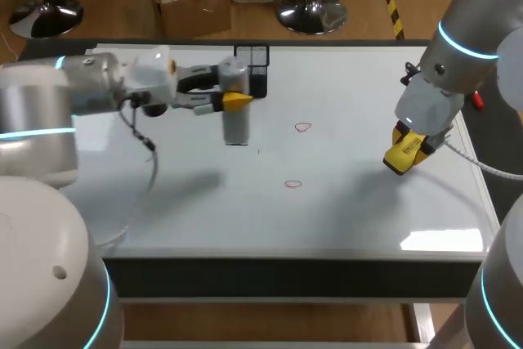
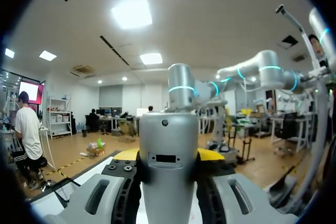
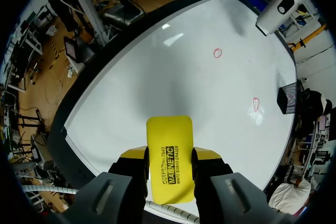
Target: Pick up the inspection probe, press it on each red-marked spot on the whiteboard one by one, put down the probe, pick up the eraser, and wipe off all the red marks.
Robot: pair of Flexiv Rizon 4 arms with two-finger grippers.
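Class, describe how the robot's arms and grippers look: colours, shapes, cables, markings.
Left arm and right arm: rounded silver-grey tubes with glowing cyan rings. Left gripper and right gripper: grey bodies, yellow-tipped fingers. A black cable hangs from the left wrist, a white cable from the right.

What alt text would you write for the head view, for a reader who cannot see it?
The left claw grips a grey probe upright over the whiteboard, left of a far red mark and a near red mark. The right claw holds a yellow eraser above the board's right side.
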